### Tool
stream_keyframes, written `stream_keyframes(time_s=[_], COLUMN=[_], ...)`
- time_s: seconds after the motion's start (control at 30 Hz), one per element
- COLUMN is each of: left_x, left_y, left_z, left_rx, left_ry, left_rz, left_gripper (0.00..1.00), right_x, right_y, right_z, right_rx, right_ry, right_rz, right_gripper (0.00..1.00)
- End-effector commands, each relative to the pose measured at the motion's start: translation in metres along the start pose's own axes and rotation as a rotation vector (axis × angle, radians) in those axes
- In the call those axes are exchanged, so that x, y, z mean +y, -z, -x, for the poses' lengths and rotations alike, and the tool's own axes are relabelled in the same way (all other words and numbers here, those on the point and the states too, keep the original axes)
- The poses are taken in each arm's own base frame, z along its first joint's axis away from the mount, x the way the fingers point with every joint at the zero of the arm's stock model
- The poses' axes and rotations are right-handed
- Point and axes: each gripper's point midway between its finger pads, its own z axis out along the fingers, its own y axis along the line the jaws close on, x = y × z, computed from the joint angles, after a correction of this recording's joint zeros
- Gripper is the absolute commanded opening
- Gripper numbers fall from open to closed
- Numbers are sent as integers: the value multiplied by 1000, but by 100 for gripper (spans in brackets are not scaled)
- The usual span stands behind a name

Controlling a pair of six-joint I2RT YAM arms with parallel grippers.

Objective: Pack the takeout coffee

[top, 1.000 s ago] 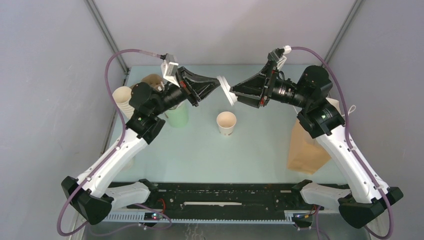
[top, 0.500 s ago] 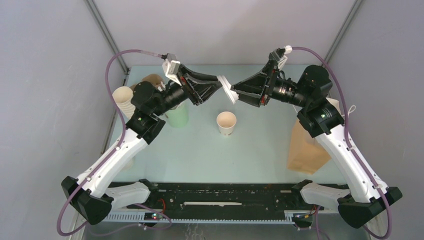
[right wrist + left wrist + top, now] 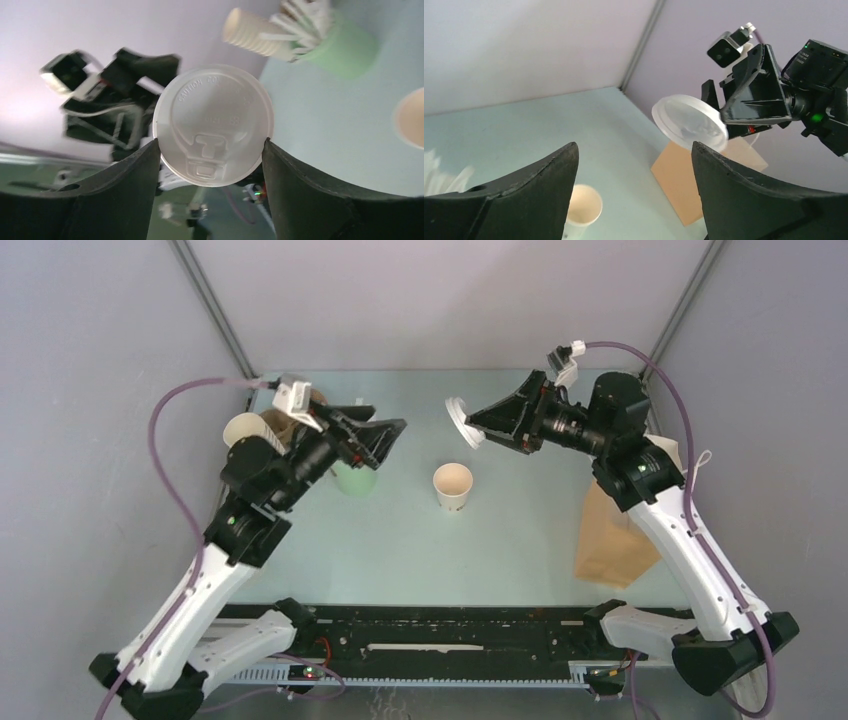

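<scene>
Over the table (image 3: 400, 550), the right tool (image 3: 474, 426) clamps the lid (image 3: 214, 125) — left tool (image 3: 388, 443) spread, empty — cup (image 3: 453, 486) uncovered.

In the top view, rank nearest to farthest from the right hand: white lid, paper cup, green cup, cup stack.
1. white lid, in the right hand
2. paper cup, centre
3. green cup, left
4. cup stack, far left

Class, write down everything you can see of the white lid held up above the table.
The lid is a round, white, slightly see-through plastic disc with raised caution lettering and a moulded sip tab. It stands on edge in the air, pinched at opposite rims by the right gripper, clear of the open cup.
</scene>
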Motion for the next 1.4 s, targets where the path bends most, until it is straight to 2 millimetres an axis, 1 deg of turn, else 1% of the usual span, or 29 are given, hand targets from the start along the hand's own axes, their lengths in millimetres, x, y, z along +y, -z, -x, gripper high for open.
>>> stream_keyframes(time_s=[0.0,0.1,0.17,0.2,0.27,0.37,0.47,0.57,0.67,0.9,1.07,1.37], left_x=[47,60,64,65,65,64,65,65,67,70,71,70], left_y=[35,51,56,57,57,54,53,52,53,55,56,56], left_z=[-28,-34,-35,-36,-39,-44,-47,-48,-48,-48,-49,-53], left_rx=[60,99,118,130,155,177,187,199,212,222,225,240], left_ry=[14,-23,-52,-61,-73,-74,-71,-96,-127,-153,-153,-150], left_rz=[251,329,351,357,355,340,339,332,338,350,351,347], left_gripper=[88,88,89,89,88,88,88,88,88,88,88,88], right_x=[-82,-125,-145,-152,-169,-188,-202,-218,-230,-246,-253,-260], right_y=[-11,-22,-32,-39,-46,-57,-66,-76,-83,-86,-90,-90], right_z=[1,-2,-6,-9,-8,-14,-17,-25,-33,-49,-58,-64], right_rx=[-8,14,27,47,51,85,104,154,200,265,293,318], right_ry=[249,417,552,611,719,844,917,944,973,968,965,950], right_rz=[-292,-464,-562,-587,-670,-726,-741,-738,-733,-717,-696,-699], right_gripper=[77,76,77,77,77,77,77,77,78,78,79,80])
